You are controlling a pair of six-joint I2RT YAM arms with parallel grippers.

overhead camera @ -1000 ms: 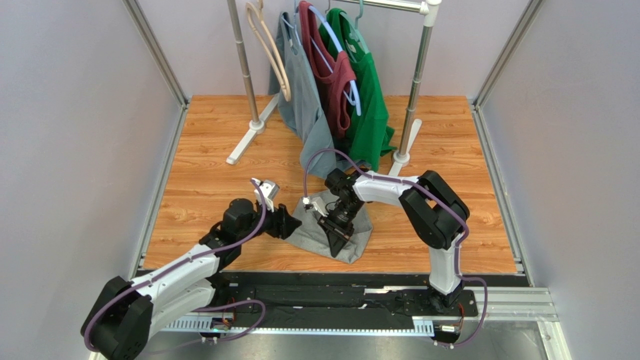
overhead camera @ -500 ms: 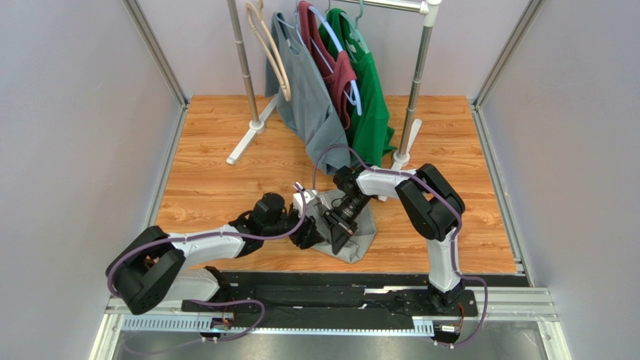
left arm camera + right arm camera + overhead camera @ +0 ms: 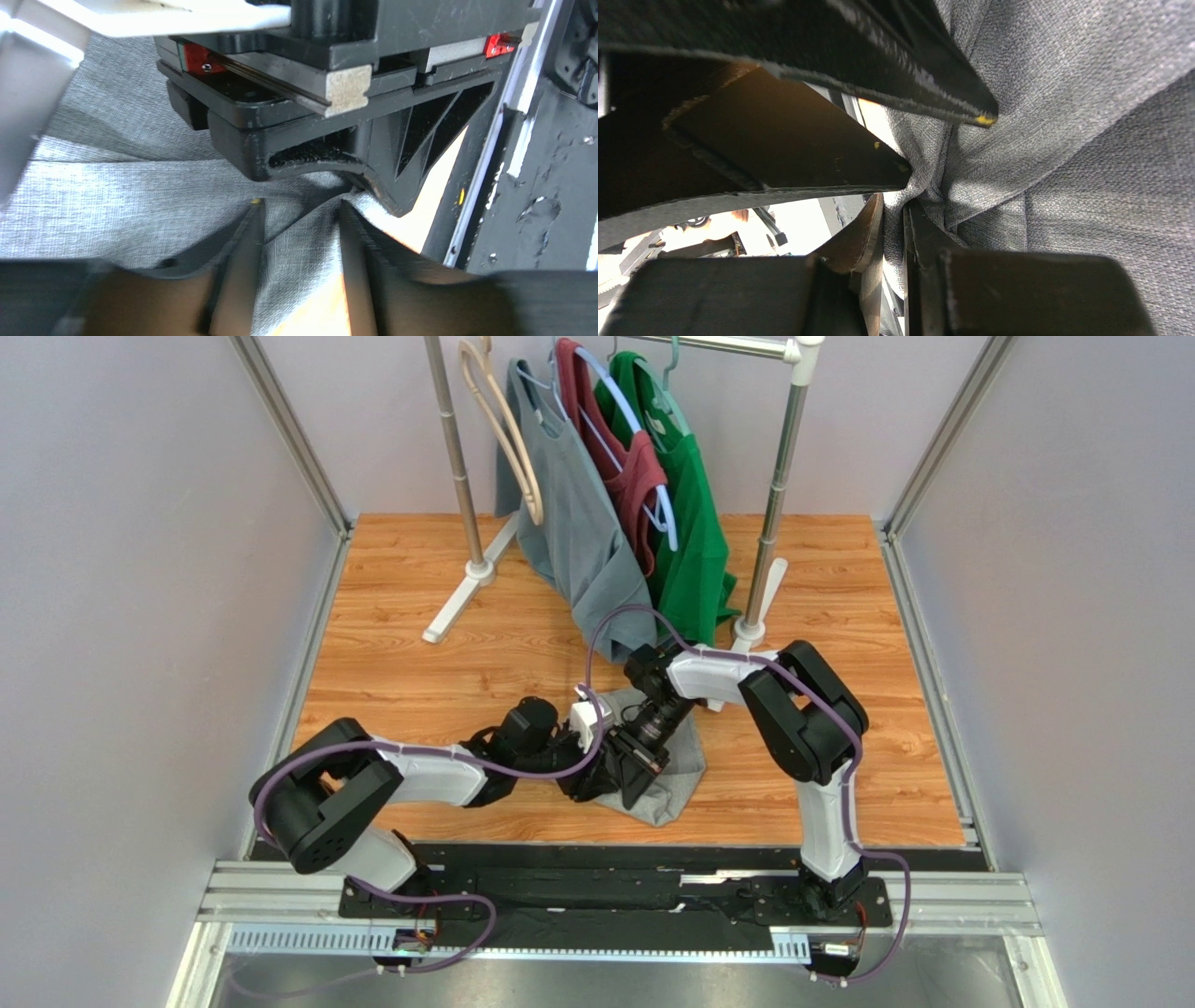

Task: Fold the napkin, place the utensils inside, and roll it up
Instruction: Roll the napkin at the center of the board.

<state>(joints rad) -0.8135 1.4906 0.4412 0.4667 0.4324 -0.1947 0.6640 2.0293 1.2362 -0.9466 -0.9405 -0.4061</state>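
Heather-grey soft cloth napkin lies rumpled on the orange wood-grain tabletop, just below the middle of the top view, where both black grippers meet over its left part. At the lower centre of its wrist view, the left gripper holds its jaws apart astride a raised ridge of the napkin. The right gripper is pinched tight on a fold at bottom centre.

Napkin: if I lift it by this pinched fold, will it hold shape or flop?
Probably flops: the napkin bunches into soft creases where the right gripper pinches it. Likely light and not slippery, given the coarse weave. Pushed, it would probably wrinkle rather than slide flat.
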